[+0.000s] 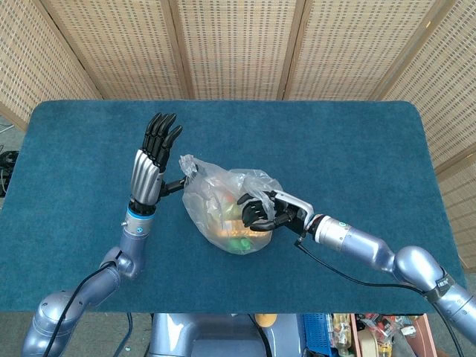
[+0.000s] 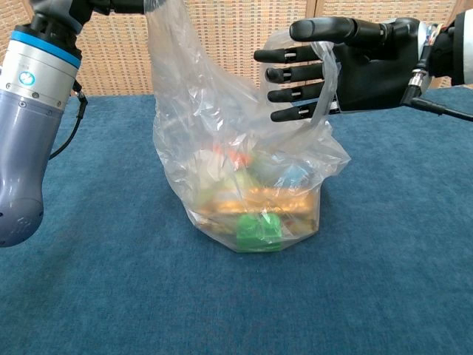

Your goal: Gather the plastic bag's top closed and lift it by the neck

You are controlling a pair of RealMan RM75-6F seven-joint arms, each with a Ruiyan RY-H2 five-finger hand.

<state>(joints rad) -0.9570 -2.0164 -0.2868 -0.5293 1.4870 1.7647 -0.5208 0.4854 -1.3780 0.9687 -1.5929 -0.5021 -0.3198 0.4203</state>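
Your left hand hooked a handle on its thumb at the bag's 10 o'clock, fingers upright; your right hand, fingers spread, seemingly hooked the opposite handle.

The bag is sitting upright near the middle of the worktop, with a block and other items lying in its bottom. The left hand is standing to its left, holding one handle on its outstretched thumb, while the right hand is reaching in from the right, fingers through the other handle loop.
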